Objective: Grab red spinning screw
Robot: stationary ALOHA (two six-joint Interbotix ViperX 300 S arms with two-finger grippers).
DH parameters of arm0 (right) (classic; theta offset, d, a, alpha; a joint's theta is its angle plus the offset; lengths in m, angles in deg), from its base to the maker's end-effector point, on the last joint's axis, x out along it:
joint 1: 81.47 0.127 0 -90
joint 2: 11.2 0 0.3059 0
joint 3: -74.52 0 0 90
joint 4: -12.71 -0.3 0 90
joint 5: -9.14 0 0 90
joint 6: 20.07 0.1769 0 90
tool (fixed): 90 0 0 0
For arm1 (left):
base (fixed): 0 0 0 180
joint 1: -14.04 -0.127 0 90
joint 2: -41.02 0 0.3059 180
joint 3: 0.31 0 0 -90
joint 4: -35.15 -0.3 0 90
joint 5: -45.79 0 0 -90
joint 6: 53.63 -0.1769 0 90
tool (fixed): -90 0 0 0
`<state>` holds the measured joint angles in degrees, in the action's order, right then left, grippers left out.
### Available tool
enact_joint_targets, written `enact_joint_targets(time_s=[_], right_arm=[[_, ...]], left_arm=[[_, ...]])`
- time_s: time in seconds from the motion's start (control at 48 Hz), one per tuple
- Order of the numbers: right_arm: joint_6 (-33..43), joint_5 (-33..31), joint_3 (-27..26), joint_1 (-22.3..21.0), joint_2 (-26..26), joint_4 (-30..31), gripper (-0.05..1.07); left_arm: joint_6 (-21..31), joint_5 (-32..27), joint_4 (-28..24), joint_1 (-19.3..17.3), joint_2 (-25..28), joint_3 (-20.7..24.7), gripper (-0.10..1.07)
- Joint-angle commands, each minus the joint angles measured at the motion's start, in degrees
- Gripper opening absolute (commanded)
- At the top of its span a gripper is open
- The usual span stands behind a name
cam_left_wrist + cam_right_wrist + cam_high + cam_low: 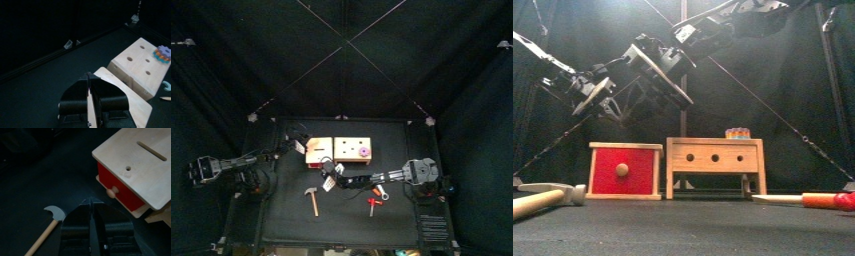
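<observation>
The red spinning screw [374, 205] lies on the black table near its front right; in the front view the screw [842, 201] shows low at the right edge. My right gripper [335, 181] hangs above the table to the screw's left, between it and the hammer, jaws shut on nothing [90, 201]. The screw is out of the right wrist view. My left gripper [301, 151] hovers at the left end of the wooden blocks, jaws shut and empty [89, 76].
A wooden-handled hammer [311, 197] [48, 224] lies front left. A red-fronted box with a knob [625, 171] [124, 194] and a holed wooden bench [715, 157] carrying a purple gear [365, 151] stand mid-table. A pale slim tool [780, 198] lies beside the screw.
</observation>
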<state>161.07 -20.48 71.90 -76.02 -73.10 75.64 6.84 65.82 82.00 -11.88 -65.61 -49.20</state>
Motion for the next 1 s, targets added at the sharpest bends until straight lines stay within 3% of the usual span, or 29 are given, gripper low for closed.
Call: enact_joint_targets(time_s=[0.0,0.438,0.708,0.833,0.979], right_arm=[[0.0,-1.4,0.8,1.1,-4.4,-0.6,0.3],[0.0,-6.4,16.3,12.2,-13.4,-12.0,0.31],[0.7,-7.4,23.4,22.1,-15.8,-15.1,0.32],[0.6,-7.5,24.9,24.3,-16.5,-23.6,0.42],[0.4,-7.6,25.4,25.2,-17.1,-35.3,0.63]], left_arm=[[-0.2,0.4,-1.1,2.0,-0.6,-0.2,0.39],[0.2,0.4,-16.6,18.2,-1.9,-2.9,0.4],[0.3,0.5,-17.3,22.2,-1.9,-3.1,0.4],[0.3,0.5,-17.0,22.6,-1.9,-3.1,0.4],[0.1,0.5,-17.0,23.6,-2.0,-3.1,0.4]])
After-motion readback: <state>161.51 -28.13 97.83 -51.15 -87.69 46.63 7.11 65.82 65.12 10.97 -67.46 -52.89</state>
